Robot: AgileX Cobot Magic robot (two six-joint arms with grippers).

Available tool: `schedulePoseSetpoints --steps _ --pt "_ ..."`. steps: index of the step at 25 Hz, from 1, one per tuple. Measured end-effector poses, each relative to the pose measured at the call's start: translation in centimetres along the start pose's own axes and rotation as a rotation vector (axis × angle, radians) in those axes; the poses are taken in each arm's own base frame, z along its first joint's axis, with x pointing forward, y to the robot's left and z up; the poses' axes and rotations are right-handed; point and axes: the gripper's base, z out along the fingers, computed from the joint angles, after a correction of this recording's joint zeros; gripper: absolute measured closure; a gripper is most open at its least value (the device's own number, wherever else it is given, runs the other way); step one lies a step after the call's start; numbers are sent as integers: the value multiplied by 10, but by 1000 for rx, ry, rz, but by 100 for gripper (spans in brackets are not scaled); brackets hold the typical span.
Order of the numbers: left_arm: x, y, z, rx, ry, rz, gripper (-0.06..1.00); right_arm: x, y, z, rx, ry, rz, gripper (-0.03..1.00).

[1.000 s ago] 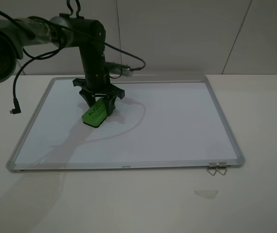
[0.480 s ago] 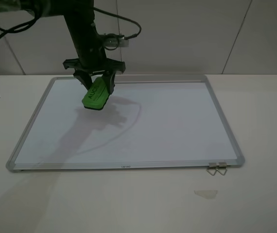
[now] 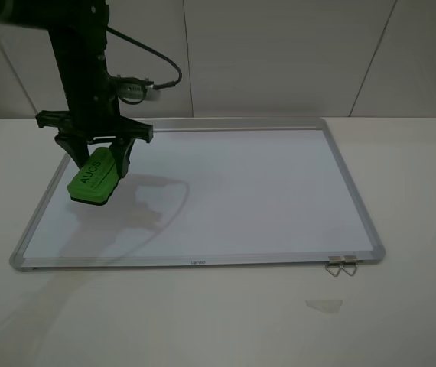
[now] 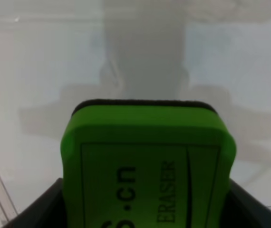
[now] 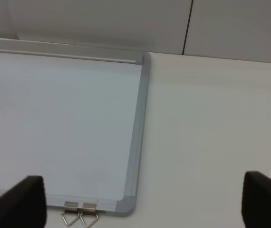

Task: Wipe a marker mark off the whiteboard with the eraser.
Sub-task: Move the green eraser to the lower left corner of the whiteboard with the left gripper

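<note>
1. Clear scrap (image 3: pixel 323 305): on table (image 3: pixel 401 321), nearer than whiteboard (image 3: pixel 279 191), off its near right corner.
2. Clips (image 3: pixel 342 265), x2, metal: at whiteboard's near edge, right end.
3. Right claw (image 5: pixel 142 190): fingers wide apart, nothing betw. them; facing that same corner.
4. Eraser (image 3: pixel 89 182), green: held tilted, over whiteboard's left part.
5. Left claw (image 3: pixel 98 162): clamped on Eraser, approx. same spot.

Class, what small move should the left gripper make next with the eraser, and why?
Probably carry the eraser aside and set it down on the table: the left gripper holds it raised over the whiteboard's left side, and no mark shows.
</note>
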Motion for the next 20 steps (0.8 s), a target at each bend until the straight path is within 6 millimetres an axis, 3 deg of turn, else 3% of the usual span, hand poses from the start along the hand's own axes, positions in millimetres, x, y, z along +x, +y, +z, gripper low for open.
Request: schedulePoseSetpoints --steps 8,13,20 --pt "53 44 24 35 -71 -168 35 0 0 0 0 0 0 15" --pt "84 56 44 57 -129 -210 35 0 0 0 0 0 0 15" --pt "91 70 62 35 -169 -236 35 0 0 0 0 0 0 15"
